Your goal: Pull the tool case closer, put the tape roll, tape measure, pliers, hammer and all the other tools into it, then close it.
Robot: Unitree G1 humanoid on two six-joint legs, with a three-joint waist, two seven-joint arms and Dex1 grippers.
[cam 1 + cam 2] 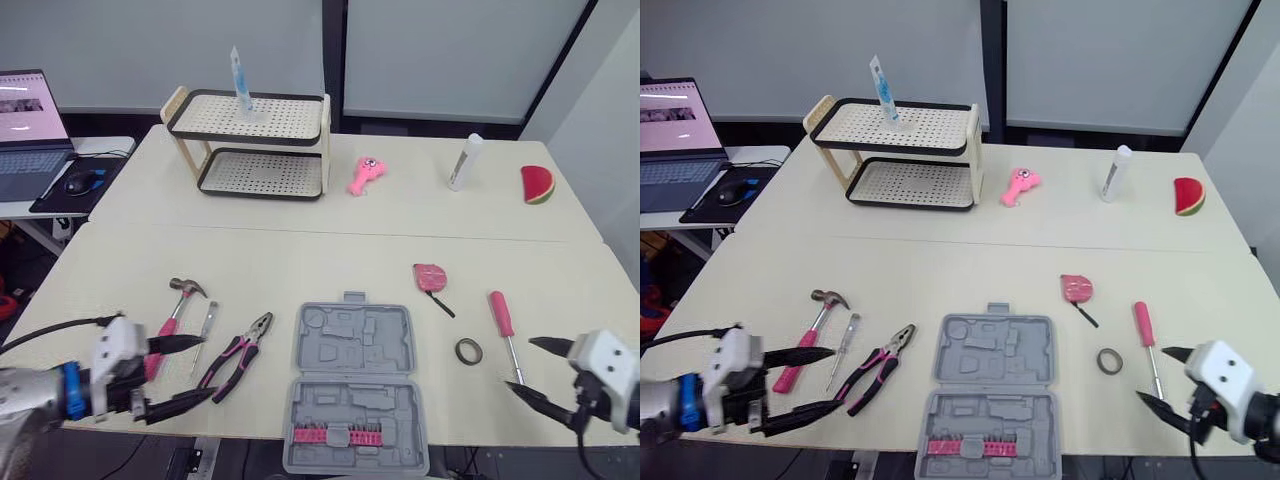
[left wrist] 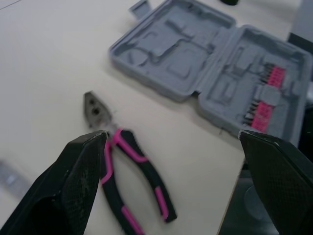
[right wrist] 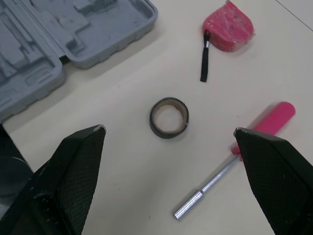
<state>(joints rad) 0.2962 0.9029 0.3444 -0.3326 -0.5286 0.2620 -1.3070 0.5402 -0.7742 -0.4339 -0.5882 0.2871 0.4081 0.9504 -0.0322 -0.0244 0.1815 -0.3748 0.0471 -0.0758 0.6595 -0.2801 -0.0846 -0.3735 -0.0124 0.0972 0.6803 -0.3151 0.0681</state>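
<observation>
1. Closest to me is the tool case (image 1: 355,390), on the table (image 1: 300,260) at its near edge, midway between my two grippers. It is grey plastic and lies open flat in two halves.
2. Its hinge runs left to right, so the opened case stretches from the near edge away from me. A small latch tab sticks out of the far side.
3. The far half shows bare moulded recesses. The near half holds a row of pink bits (image 1: 335,434).
4. My left gripper (image 1: 205,368) hovers at the near edge with its two black fingers spread wide and nothing between them.
5. The pliers (image 1: 238,358) lie just beyond those fingertips, apart from the case. Their nose points far and right toward the case, and their pink-and-black handles point back toward me.
6. Left of the pliers lies a thin screwdriver (image 1: 205,325). Next comes the hammer (image 1: 172,315), head away from me, pink handle toward the near edge.
7. My right gripper (image 1: 520,365) is also spread wide and empty, low over the table right of the case.
8. In its wrist view the dark tape roll (image 3: 169,117) lies flat on the table.
9. The pink-handled screwdriver (image 1: 503,320) lies beside the roll, handle far, shaft toward me.
10. The pink tape measure (image 1: 431,276) sits further back, its black strap trailing near and right.
11. Far back stand a two-shelf rack (image 1: 255,145), a pink toy (image 1: 366,175), a white tube (image 1: 466,162) and a watermelon slice (image 1: 537,185).
12. On the desk to the left, a laptop (image 1: 30,120) shows print too small to read.
</observation>
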